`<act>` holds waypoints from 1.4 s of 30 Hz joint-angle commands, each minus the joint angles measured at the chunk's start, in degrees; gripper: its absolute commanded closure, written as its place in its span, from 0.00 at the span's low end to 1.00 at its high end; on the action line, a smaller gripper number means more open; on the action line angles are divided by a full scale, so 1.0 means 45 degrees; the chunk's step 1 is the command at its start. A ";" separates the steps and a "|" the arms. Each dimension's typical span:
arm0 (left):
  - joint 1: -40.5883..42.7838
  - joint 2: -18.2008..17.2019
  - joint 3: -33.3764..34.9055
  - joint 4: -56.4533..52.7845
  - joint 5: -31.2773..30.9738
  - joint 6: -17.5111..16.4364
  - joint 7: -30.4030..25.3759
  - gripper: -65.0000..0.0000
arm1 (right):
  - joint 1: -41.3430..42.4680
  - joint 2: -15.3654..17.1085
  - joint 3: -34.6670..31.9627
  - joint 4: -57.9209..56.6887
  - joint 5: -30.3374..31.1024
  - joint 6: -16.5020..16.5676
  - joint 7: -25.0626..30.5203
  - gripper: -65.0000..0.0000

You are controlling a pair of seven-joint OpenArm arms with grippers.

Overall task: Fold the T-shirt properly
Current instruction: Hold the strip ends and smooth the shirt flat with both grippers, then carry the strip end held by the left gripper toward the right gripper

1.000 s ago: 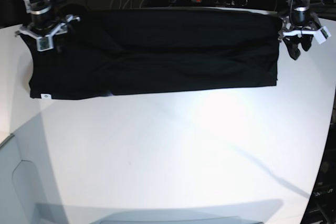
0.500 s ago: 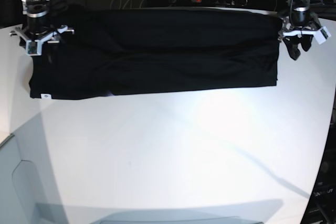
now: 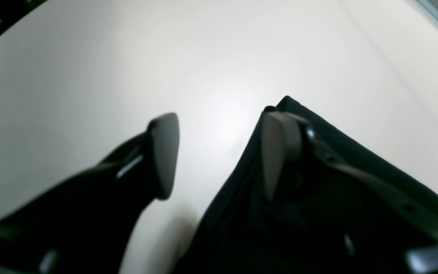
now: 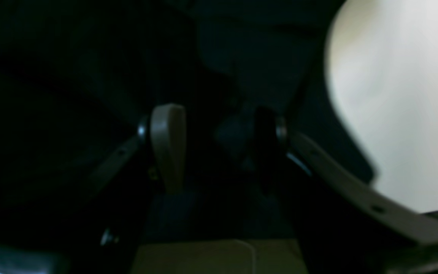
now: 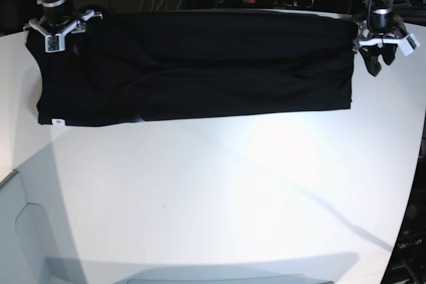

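You have the T-shirt (image 5: 200,68) lying flat along the far side of the desk (image 5: 219,197), stretched from side to side. Your left hand (image 5: 375,58) sits at the shirt's edge on the base view's right; your right hand (image 5: 60,31) is over its far corner on the left

A plain black T-shirt (image 5: 200,64) with a small white tag (image 5: 58,122) is being shown on a white tabletop (image 5: 219,197).
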 commanded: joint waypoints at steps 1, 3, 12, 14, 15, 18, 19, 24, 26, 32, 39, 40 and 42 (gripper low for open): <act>0.0047 -0.0129 -0.0090 0.0252 -0.0155 -0.0075 -0.0304 0.48 | -0.0050 0.0103 0.0066 0.0370 0.0210 0.0129 0.0308 0.54; 0.0047 -0.0129 -0.0090 0.0252 -0.0155 -0.0075 -0.0304 0.48 | -0.0011 0.0161 0.0085 0.0467 0.0210 0.0129 0.0308 0.54; 0.0028 -0.0344 -0.0071 -0.0022 -0.0155 -0.0075 -0.0304 0.47 | 0.1220 0.0259 0.0300 0.0311 0.0191 0.0129 0.0191 0.54; -0.0148 -0.0383 -0.0012 -0.0354 -0.0155 -0.0075 -0.0284 0.47 | 0.1513 0.0201 0.0300 -0.0138 0.0191 0.0129 0.0191 0.54; -0.0265 -0.0383 -0.0012 -0.0452 -0.0155 -0.0075 -0.0284 0.44 | 0.1727 0.0181 0.0300 -0.0431 0.0191 0.0129 0.0191 0.54; -0.0324 -0.0383 0.0027 -0.0569 -0.0155 -0.0075 -0.0089 0.34 | 0.2079 0.0181 0.0300 -0.1174 0.0171 0.0129 0.0191 0.54; -0.0324 -0.0383 0.0027 -0.0569 -0.0155 -0.0075 0.0204 0.34 | 0.2138 0.0201 0.0300 -0.1369 0.0171 0.0129 0.0191 0.54; -0.1105 -0.0364 -0.0051 -0.0862 -0.0136 -0.1599 0.2060 0.34 | 0.2411 0.0240 0.0261 -0.2268 0.0171 0.0129 0.0211 0.54; -0.1320 -0.0344 -0.0051 -0.1096 -0.0116 -0.2029 0.2685 0.34 | 0.2431 0.0259 0.0261 -0.2463 0.0171 0.0129 0.0211 0.54; -0.1789 -0.0305 0.0008 -0.1858 -0.0019 -0.2263 0.3467 0.34 | 0.2450 0.0279 0.0261 -0.2600 0.0171 0.0129 0.0230 0.54; -0.1555 -0.0383 0.0008 -0.2718 -0.0019 -0.2302 0.3467 0.34 | 0.2450 0.0279 0.0261 -0.2600 0.0171 0.0129 0.0211 0.54; -0.1574 -0.0383 0.0008 -0.2894 -0.0019 -0.2302 0.3467 0.34 | 0.2470 0.0279 0.0261 -0.2600 0.0171 0.0129 0.0211 0.54; -0.1574 -0.0383 0.0027 -0.3128 -0.0019 -0.2302 0.3467 0.34 | 0.2489 0.0279 0.0222 -0.2600 0.0171 0.0129 0.0211 0.54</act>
